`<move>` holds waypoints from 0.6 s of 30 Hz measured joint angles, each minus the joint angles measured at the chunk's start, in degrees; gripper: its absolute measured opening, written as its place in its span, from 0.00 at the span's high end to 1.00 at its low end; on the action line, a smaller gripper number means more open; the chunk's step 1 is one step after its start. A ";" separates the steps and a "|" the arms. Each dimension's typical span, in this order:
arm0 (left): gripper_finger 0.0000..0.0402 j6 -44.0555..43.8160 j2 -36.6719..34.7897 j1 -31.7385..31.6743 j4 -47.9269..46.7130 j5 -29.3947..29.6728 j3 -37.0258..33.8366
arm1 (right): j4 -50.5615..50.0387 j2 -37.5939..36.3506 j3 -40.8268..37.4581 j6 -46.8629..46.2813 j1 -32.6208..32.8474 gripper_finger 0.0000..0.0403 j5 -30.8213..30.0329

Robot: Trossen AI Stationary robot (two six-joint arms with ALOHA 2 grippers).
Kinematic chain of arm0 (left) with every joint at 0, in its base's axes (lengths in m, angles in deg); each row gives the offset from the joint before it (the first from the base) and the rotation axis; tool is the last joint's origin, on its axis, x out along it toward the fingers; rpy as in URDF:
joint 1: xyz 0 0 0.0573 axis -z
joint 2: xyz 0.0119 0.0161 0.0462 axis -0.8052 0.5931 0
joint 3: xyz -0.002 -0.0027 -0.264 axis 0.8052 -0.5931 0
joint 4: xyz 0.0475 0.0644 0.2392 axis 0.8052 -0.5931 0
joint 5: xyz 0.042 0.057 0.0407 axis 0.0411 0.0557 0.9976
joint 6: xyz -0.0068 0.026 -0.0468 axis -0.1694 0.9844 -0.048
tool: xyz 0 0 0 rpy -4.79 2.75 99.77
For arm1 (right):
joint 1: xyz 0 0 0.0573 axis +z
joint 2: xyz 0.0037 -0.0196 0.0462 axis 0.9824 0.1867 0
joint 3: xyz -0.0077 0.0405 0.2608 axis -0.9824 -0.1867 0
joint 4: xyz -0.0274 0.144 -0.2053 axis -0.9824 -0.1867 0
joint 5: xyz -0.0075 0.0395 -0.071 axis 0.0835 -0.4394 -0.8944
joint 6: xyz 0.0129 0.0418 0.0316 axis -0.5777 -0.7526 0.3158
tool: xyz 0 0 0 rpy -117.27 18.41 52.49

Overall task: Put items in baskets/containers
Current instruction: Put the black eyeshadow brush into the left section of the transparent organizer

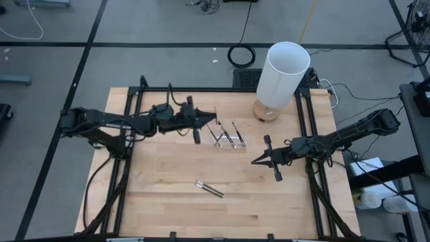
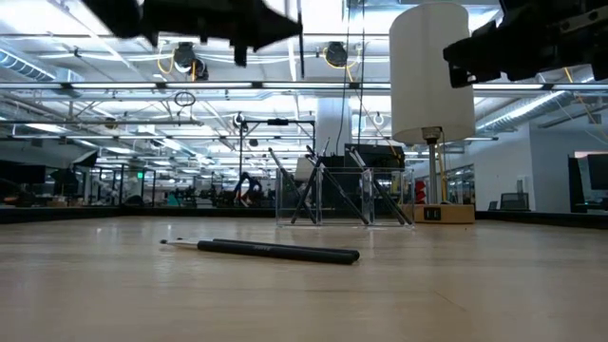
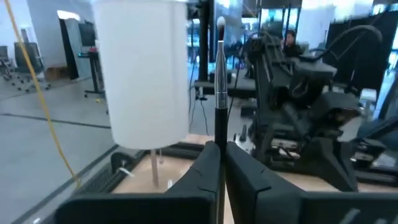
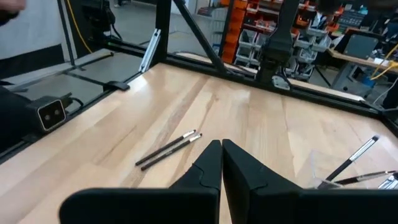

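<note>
sticks [image 1: 228, 134] already lean in your clear tray [image 1: 236, 144]; two more [image 1: 209, 189] lie on the table, waiting. your left gripper [image 1: 213, 121], clamped on one brush [image 3: 219, 68], hangs beside the tray; right gripper [image 1: 254, 162] pinched together, holding nothing.

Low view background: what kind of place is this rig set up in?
Most likely a large robotics lab or industrial workshop. Beyond the wooden table run rows of ceiling strip lights over an open hall, with orange storage racks and more dark equipment frames standing around.
</note>
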 joint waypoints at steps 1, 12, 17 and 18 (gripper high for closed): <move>0.97 -0.48 0.13 -0.98 3.17 -1.13 -2.08 | -0.27 -0.01 0.00 0.02 -0.01 1.00 -0.01; 0.98 -4.98 0.05 -5.10 20.94 -5.41 -15.47 | 0.52 -0.01 0.00 6.42 -0.54 1.00 -4.78; 0.97 -2.86 0.63 -3.19 21.99 -3.40 -17.12 | 5.47 0.01 0.00 9.74 -1.17 1.00 -7.65; 0.97 -2.54 0.63 -2.88 21.96 -3.16 -17.17 | 6.27 -0.01 0.00 10.64 -1.25 1.00 -7.88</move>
